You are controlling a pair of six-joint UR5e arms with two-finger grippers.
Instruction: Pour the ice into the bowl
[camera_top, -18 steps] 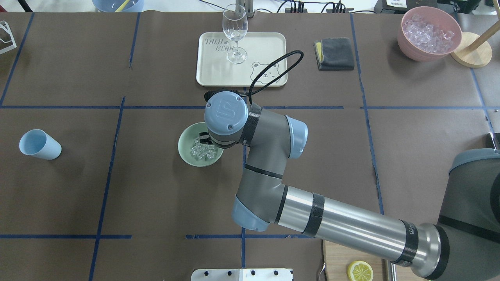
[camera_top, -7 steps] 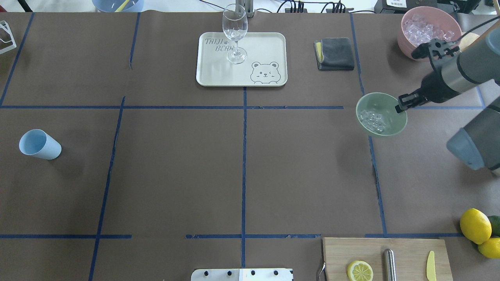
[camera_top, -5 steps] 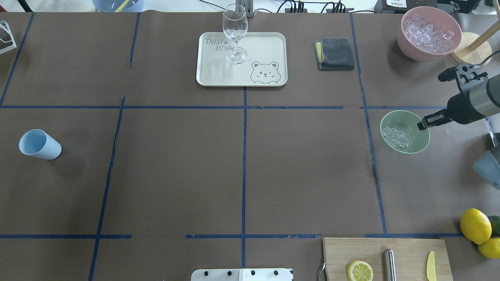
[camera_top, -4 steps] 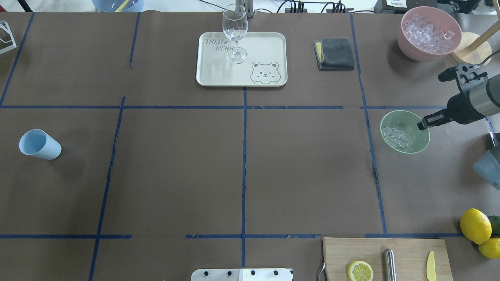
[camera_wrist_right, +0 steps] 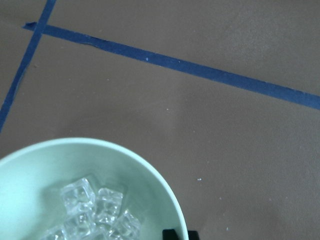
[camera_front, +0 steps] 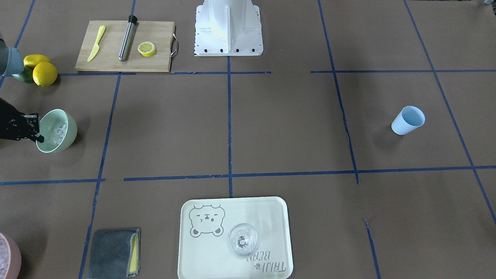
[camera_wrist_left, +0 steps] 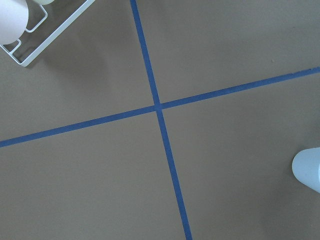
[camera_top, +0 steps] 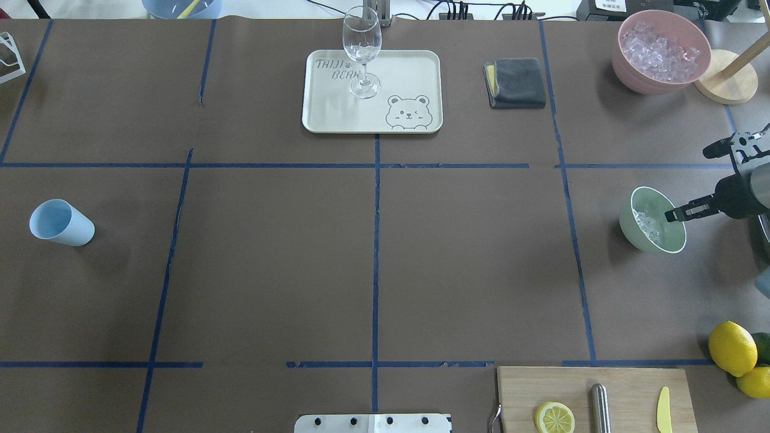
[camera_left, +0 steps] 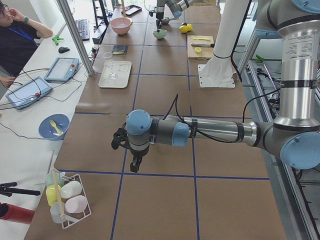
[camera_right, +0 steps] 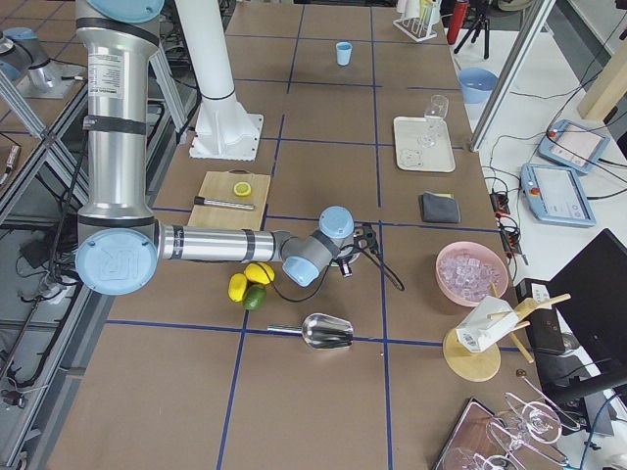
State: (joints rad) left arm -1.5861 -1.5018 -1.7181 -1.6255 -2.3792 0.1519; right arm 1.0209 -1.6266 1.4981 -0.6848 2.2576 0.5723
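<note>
The mint-green bowl [camera_top: 630, 231] is at the table's right side, tilted with its mouth toward my right arm. Clear cubes of ice [camera_top: 646, 222] lie inside it. My right gripper [camera_top: 683, 213] is shut on the bowl's rim. In the front-facing view the bowl [camera_front: 69, 137] and right gripper [camera_front: 35, 132] sit at the left edge. The right wrist view shows the bowl's inner wall [camera_wrist_right: 30, 170], the ice [camera_wrist_right: 95, 205] and both fingertips [camera_wrist_right: 180, 234] at the rim. My left gripper [camera_left: 132, 160] shows only in the exterior left view, so I cannot tell its state.
A light blue cup [camera_top: 60, 222] stands at the far left. A tray [camera_top: 409, 72] with a wine glass [camera_top: 362, 51] is at the back centre, beside a grey cloth [camera_top: 516, 83] and a pink container [camera_top: 662, 51] of ice. A cutting board [camera_top: 595, 397] and lemons [camera_top: 733, 347] lie near right.
The right gripper carried the bowl with ice from the table's middle to the right side. In the last half second it moved further right and nearer, and the bowl tilted more.
</note>
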